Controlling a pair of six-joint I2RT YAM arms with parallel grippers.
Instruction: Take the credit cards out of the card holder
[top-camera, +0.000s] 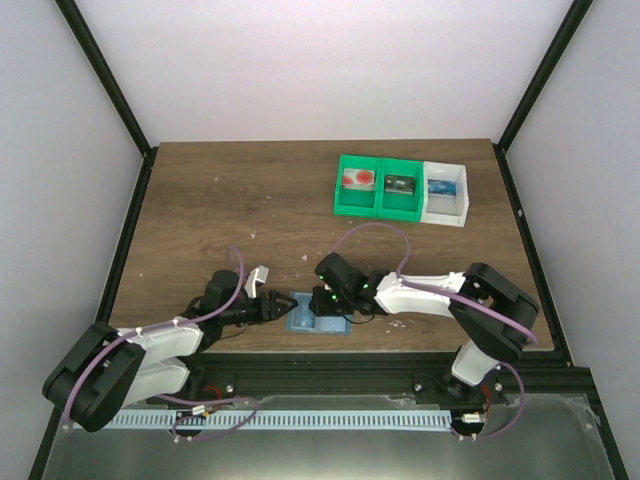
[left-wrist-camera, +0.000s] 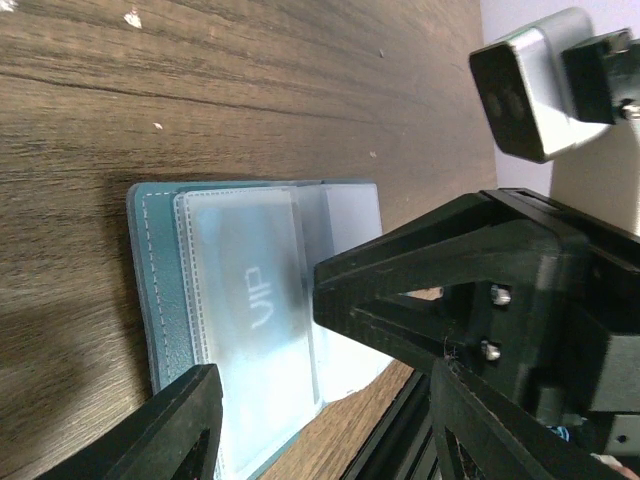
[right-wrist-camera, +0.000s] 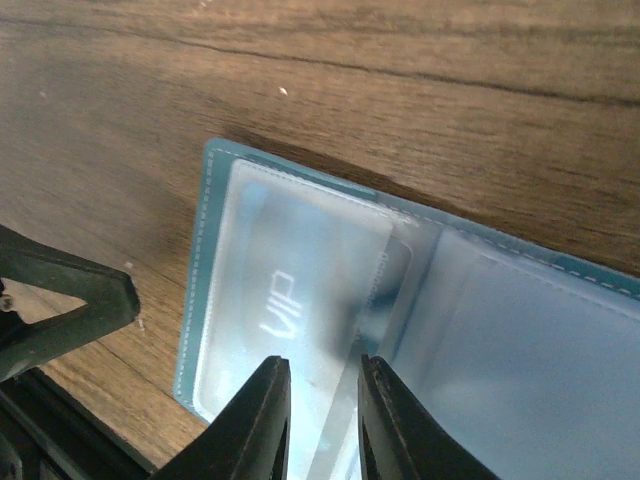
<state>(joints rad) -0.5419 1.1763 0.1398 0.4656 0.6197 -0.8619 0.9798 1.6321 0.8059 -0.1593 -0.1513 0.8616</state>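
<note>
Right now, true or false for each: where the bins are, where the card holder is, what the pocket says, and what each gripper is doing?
1. Two green bins and one white bin stand in a row at the far side. True.
2. The card holder lies inside the white bin. False: it lies open on the table, near the arms' bases.
3. One clear pocket reads VIP. True.
4. The left gripper is clamped shut. False: its jaws stand wide apart.
5. The right gripper hovers over the bins. False: it is down at the card holder, jaws narrowly apart.
</note>
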